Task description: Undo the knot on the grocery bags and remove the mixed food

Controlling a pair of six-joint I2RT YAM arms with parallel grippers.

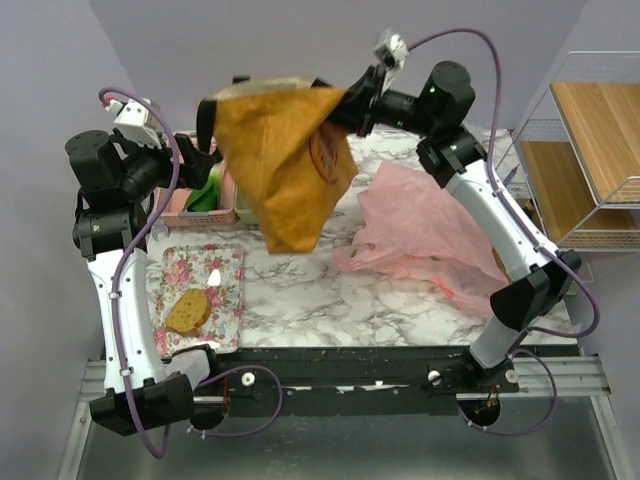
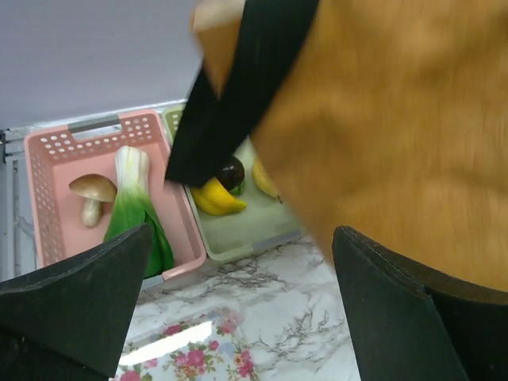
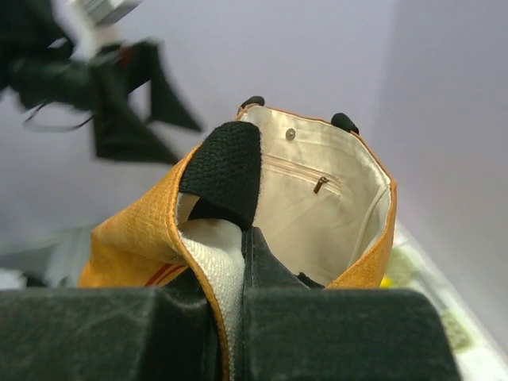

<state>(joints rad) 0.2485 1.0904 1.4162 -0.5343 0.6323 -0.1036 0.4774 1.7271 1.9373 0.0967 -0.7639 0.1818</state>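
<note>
Right hand (image 3: 234,286) is clamped on the rim of the mustard tote (image 1: 285,165), which hangs below it off the counter (image 1: 330,300), left hand (image 2: 242,238) is spread wide just beside its black strap (image 2: 238,103), probably not touching.

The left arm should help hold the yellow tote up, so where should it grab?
Probably the black handle strap, approached head-on by the open left gripper: it hangs free as a flat band, away from the right gripper's pinch on the tote's rim.
</note>
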